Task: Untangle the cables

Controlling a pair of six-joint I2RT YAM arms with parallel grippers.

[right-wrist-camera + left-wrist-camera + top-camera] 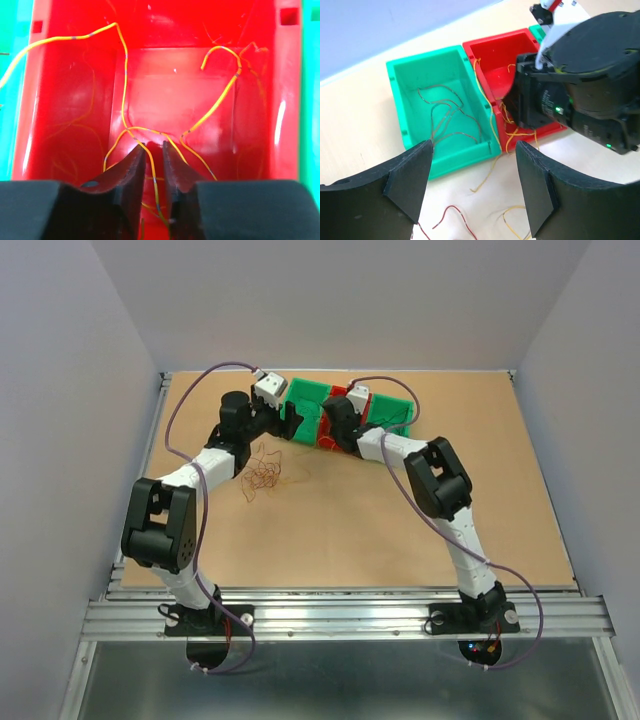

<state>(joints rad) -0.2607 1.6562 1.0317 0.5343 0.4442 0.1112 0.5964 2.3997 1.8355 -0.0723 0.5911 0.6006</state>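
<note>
Our left hand (474, 160) hangs released, its two black fingers spread wide with nothing between them, well above the tan fibreboard tabletop (350, 530) in front of the near wall of a teal-green open plastic bin (395, 100). Our right hand (153, 147) is down inside the bright red open plastic bin (50, 100) beside it. Its jaws are parted by a narrow slit, and one yellow strand runs down through it. The slit looks wider than the strand, so we read this hand as released too.

The bins stand in a row, side against side, at the far part of the tabletop, with a second green plastic bin (395, 410) on the red one's other side. We have bare board on the near side and out to the right. Pale grey walls (350, 300) close three sides, and a ribbed aluminium rail (340, 615) at the near edge carries both arm bases.

The tangled clump of thin curly wire strands (263, 473) lies on the tabletop left of centre, just beside the left forearm and near the bins. The teal-green bin holds a few dark brownish strands (447, 115). The red bin holds yellow strands (222, 105), and some spill over its near rim onto the board. A loose red strand (451, 214) lies on the tabletop under the left hand.
</note>
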